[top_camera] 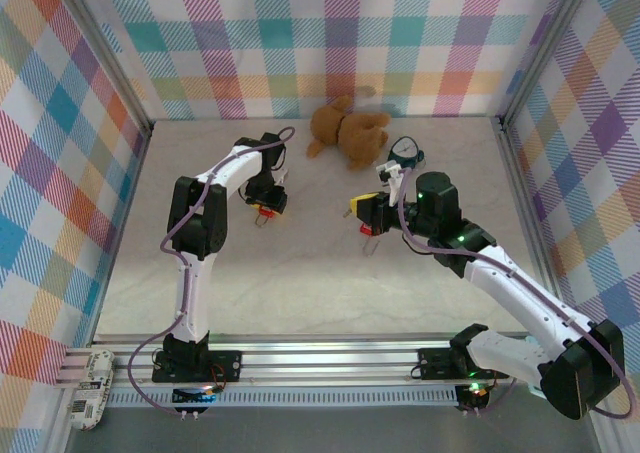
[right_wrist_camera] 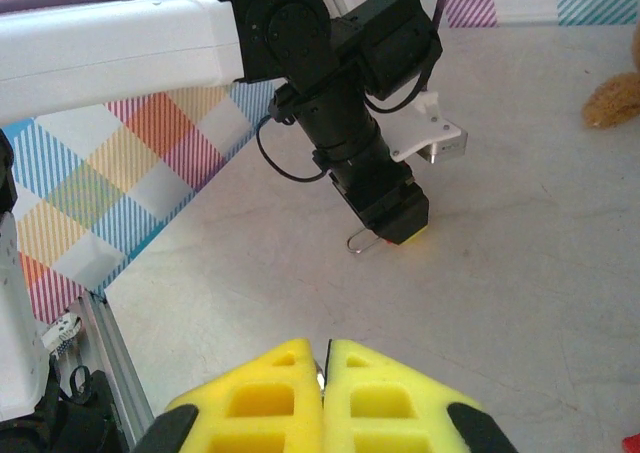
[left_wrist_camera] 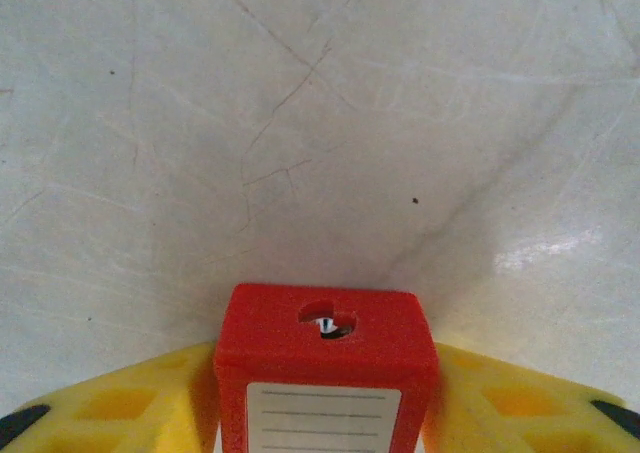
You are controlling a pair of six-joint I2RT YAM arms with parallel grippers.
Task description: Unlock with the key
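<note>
A red padlock (left_wrist_camera: 325, 348) sits between the yellow fingers (left_wrist_camera: 130, 408) of my left gripper (left_wrist_camera: 326, 368), which is still part open around it. Its keyhole (left_wrist_camera: 328, 323) faces the camera. From above, the left gripper (top_camera: 266, 205) hangs low over the table at the back left, the padlock's wire shackle (top_camera: 262, 220) sticking out below it. My right gripper (right_wrist_camera: 323, 358) is shut, and a thin silvery sliver of the key (right_wrist_camera: 320, 375) shows between its pads. The right gripper (top_camera: 358, 207) points left toward the left gripper (right_wrist_camera: 392, 213), with a gap of bare table between them.
A second red padlock (top_camera: 372, 230) lies on the table well below the right gripper. A brown teddy bear (top_camera: 345, 131) lies at the back. Checked walls (top_camera: 60, 173) enclose the table on three sides.
</note>
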